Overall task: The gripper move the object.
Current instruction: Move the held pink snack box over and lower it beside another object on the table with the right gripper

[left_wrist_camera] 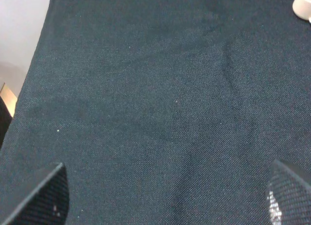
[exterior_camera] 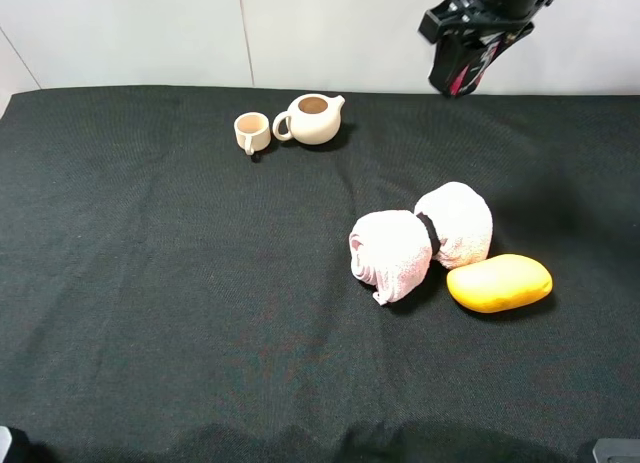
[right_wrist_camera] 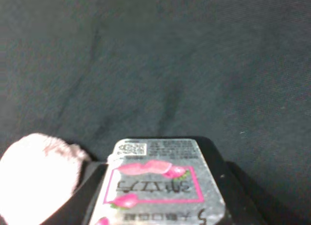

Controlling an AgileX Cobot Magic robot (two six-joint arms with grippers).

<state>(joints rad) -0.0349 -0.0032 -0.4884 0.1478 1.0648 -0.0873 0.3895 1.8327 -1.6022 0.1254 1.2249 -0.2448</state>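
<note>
Upper right, the right gripper [exterior_camera: 456, 71] fingers pinch the box [right_wrist_camera: 160, 183]: likely light, stiff, slick; flat sides grip best. The left gripper [left_wrist_camera: 167, 193] fingers are spread.

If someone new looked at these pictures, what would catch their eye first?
Most striking is the right gripper, high over the table's far right, clamped on the object, a dark box with a silvery, pink-printed top. Next comes the bright yellow mango right of centre on the black cloth, beside pink rolled towels. A cream teapot and cup stand near the far edge.
</note>
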